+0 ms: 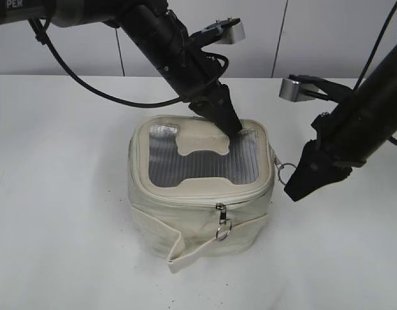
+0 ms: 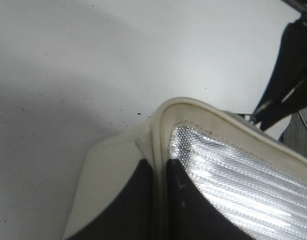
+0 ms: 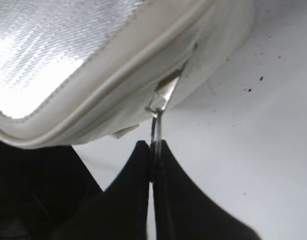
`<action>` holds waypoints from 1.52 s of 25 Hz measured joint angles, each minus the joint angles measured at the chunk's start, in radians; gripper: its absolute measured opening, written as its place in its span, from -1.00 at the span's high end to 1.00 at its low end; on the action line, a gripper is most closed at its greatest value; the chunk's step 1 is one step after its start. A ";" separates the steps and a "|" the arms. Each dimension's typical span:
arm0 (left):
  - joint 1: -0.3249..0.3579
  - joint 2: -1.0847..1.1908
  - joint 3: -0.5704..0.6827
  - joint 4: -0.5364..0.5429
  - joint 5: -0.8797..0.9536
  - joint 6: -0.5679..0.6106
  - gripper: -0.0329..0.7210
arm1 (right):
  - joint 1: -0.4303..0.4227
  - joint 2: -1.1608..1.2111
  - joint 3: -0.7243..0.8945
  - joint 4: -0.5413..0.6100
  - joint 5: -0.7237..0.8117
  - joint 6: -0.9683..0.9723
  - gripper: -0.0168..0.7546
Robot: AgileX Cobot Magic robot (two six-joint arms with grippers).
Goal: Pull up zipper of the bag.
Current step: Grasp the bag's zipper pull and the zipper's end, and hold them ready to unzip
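A cream box-shaped bag [image 1: 185,213] with a silver mesh lid panel [image 1: 205,161] stands mid-table. My left gripper [image 1: 232,128] is shut on the bag's back rim; in the left wrist view its jaws [image 2: 161,165] pinch the cream piping beside the mesh [image 2: 228,170]. My right gripper [image 1: 300,173] is at the bag's right side, shut on a zipper pull ring [image 1: 286,169]. In the right wrist view the ring [image 3: 156,127] hangs from the slider [image 3: 161,97] and runs between my jaws [image 3: 152,150]. A second zipper pull [image 1: 223,226] hangs on the front.
A loose cream strap [image 1: 179,248] hangs down the bag's front to the white table [image 1: 63,194]. A grey wall stands behind. The right arm shows at the edge of the left wrist view [image 2: 288,75].
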 joint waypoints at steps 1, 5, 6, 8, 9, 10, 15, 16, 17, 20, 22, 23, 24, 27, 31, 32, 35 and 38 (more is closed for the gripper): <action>0.000 0.000 0.000 0.000 0.001 0.000 0.80 | 0.009 -0.017 0.022 -0.003 0.000 0.005 0.94; 0.000 0.000 0.000 -0.001 0.004 -0.014 0.80 | 0.052 -0.090 0.119 -0.016 -0.017 0.029 0.94; 0.000 0.000 -0.001 -0.001 0.006 -0.019 0.80 | 0.066 -0.110 0.141 -0.016 -0.024 0.040 0.94; -0.002 0.000 -0.001 -0.001 0.008 -0.027 0.80 | 0.110 -0.145 0.179 -0.019 -0.028 0.066 0.94; -0.002 0.000 -0.001 -0.001 0.009 -0.030 0.80 | 0.133 -0.161 0.192 -0.021 -0.029 0.079 0.94; -0.002 0.000 -0.001 -0.001 0.010 -0.030 0.80 | 0.165 -0.173 0.205 -0.023 -0.033 0.094 0.94; -0.002 0.000 -0.001 -0.002 0.013 -0.051 0.80 | 0.360 -0.194 0.223 0.014 -0.139 0.135 0.94; -0.002 0.000 -0.001 -0.003 0.015 -0.053 0.80 | 0.395 -0.194 0.223 0.028 -0.179 0.138 0.94; -0.002 0.000 -0.001 -0.004 0.022 -0.054 0.80 | 0.436 -0.194 0.220 0.038 -0.203 0.142 0.94; -0.004 0.000 -0.001 -0.007 0.049 -0.054 0.80 | 0.534 -0.193 0.201 0.048 -0.295 0.146 0.94; -0.008 0.000 -0.001 -0.007 0.062 -0.052 0.80 | 0.574 -0.180 0.179 0.062 -0.309 0.150 0.94; -0.010 0.000 -0.001 -0.005 0.063 -0.051 0.80 | 0.583 -0.168 0.170 0.070 -0.313 0.153 0.94; -0.011 0.000 -0.001 -0.003 0.063 -0.050 0.80 | 0.587 -0.159 0.160 0.079 -0.314 0.154 0.94; -0.011 0.000 -0.001 -0.003 0.063 -0.053 0.80 | 0.593 -0.134 0.146 0.091 -0.318 0.174 0.94; -0.011 0.000 -0.001 0.000 0.063 -0.101 0.80 | 0.599 -0.131 0.143 0.086 -0.354 0.231 0.94; -0.011 0.000 -0.001 0.000 0.061 -0.116 0.80 | 0.600 -0.129 0.140 0.088 -0.369 0.235 0.94; -0.011 0.000 -0.001 0.001 0.056 -0.136 0.80 | 0.602 -0.117 0.117 0.090 -0.383 0.239 0.94; -0.010 0.000 -0.001 -0.003 0.052 -0.139 0.80 | 0.607 -0.077 0.083 0.100 -0.383 0.239 0.94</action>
